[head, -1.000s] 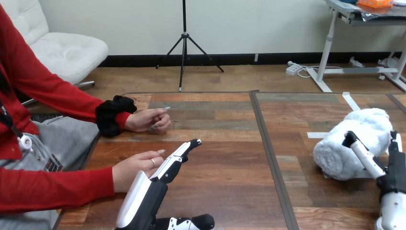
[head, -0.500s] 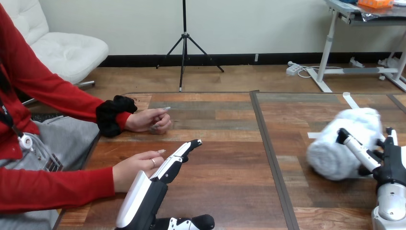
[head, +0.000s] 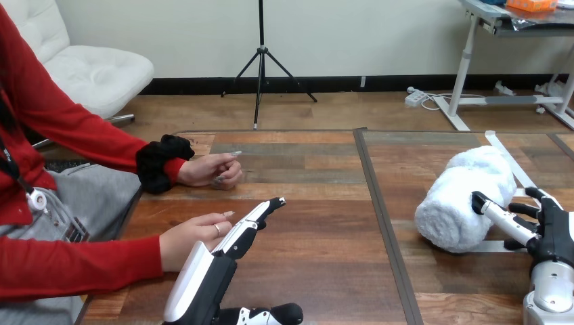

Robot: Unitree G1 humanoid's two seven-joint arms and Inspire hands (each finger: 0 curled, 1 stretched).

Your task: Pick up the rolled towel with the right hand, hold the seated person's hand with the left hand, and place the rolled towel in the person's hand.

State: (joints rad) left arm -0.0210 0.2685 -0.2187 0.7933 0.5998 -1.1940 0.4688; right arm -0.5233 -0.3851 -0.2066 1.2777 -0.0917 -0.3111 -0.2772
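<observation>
On table's (head: 318, 237) right half, rolled towel (head: 460, 203), just left of right hand (head: 549, 227) and touching its outstretched thumb (fingers spread loose, none curled round it). Alongside person's near hand (head: 193, 238), left hand (head: 223, 250), straight-fingered.

rolled towel (head: 464, 200): white | table (head: 318, 227): brown wood grain | left hand (head: 206, 271): black, white shell | right hand (head: 549, 231): black-and-white
</observation>
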